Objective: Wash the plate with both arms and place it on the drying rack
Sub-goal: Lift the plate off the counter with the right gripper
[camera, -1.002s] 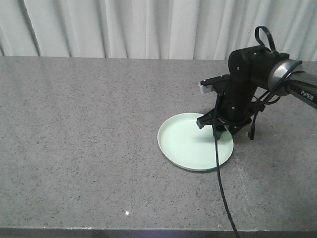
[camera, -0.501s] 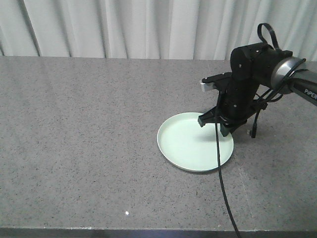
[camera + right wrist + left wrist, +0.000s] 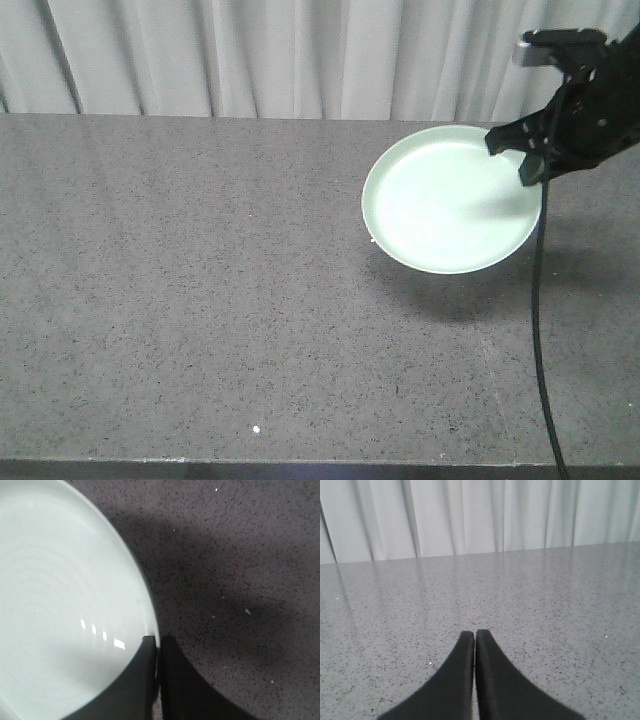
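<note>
Now my right gripper (image 3: 158,644) is clenched on the plate (image 3: 448,200), with its rim pinched between my two black fingers (image 3: 135,680). One finger lies over the plate's upper face and the other sits just outside its edge. The plate is round and pale mint-green, with a shallow raised rim, faint concentric rings across its face and a few small bright glints. It hangs clear of the worktop (image 3: 200,280), over the right rear part, and its shadow (image 3: 455,292) falls on the grey speckled stone below. A black cable (image 3: 540,330) drops from my wrist past the plate's edge toward the front. My left gripper (image 3: 474,636) is closed on nothing, low over bare worktop, facing the pale curtain (image 3: 470,515).
</note>
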